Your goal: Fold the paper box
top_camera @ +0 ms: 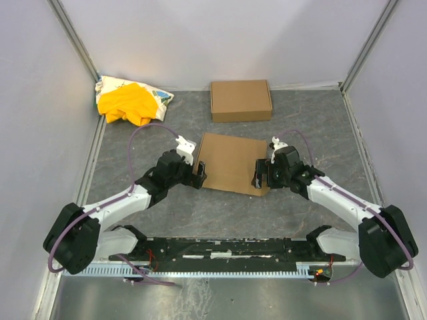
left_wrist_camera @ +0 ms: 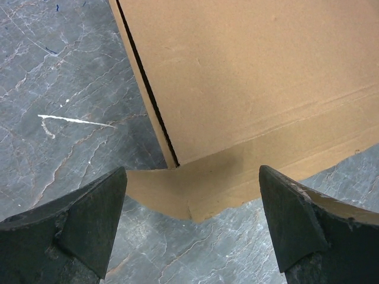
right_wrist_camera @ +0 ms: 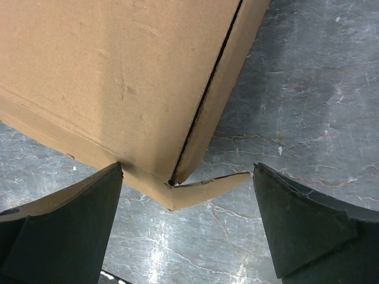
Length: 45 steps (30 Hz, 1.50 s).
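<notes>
Paper box (top_camera: 230, 162), lid down, closing stage I judge: my left gripper (top_camera: 199, 174) and right gripper (top_camera: 260, 176) both released at its near corners; next, press those corners shut.

Right gripper (right_wrist_camera: 188, 177) jaws stand wide apart. The near corner of the paper box (right_wrist_camera: 118, 77) sits between the two fingers (right_wrist_camera: 65, 231) (lid seam a dark line, small flap protruding at the corner). Grey marbled table (right_wrist_camera: 308, 89) lies underneath.
</notes>
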Available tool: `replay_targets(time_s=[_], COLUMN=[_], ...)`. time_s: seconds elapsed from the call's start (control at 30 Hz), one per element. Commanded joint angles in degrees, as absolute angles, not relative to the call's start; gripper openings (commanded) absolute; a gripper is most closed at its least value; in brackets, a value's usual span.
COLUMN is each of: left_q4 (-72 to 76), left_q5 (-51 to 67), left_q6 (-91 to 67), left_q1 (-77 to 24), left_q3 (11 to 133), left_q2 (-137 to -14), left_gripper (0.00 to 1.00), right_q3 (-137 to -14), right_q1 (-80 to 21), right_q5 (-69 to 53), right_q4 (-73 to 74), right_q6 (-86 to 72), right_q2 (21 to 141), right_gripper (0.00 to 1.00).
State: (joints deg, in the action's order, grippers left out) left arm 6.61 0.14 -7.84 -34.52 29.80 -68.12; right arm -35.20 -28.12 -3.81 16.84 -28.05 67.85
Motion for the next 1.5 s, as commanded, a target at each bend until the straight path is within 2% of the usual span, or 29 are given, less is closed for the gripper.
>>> replay_targets(time_s=[0.0,0.5,0.87,1.1,1.47], left_q4=[8.77,7.21,7.17,5.28,-0.23], left_q5=[0.24,3.1,6.0,11.5,16.25], left_q6=[-4.24,-2.25,-1.01,-1.64,-3.15], left_q1=[-34.79,-35.31,-35.42,-35.42,-35.42], left_q3=[29.69,32.43,31.46,33.67,37.26], left_q2=[-68.1,-73.97,-70.45,-70.31,-70.89], left_gripper=[0.99,0.99,0.99,0.99,0.99], right_q3=[-35.78,-36.47,-36.21,-36.81,-39.68], right_q1=[-28.45,-28.45,-28.47,-28.49,-29.14], right_q5=[-5.87,-5.82,-5.63,-10.98,-12.94], right_q4=[13.88,17.81,17.39,17.6,23.66], right_q6=[-26.94,-25.89,-24.81,-26.67,-27.31], right_q2=[69.43,65.39,66.07,66.76,65.53], right_gripper=[0.99,0.99,0.99,0.99,0.99])
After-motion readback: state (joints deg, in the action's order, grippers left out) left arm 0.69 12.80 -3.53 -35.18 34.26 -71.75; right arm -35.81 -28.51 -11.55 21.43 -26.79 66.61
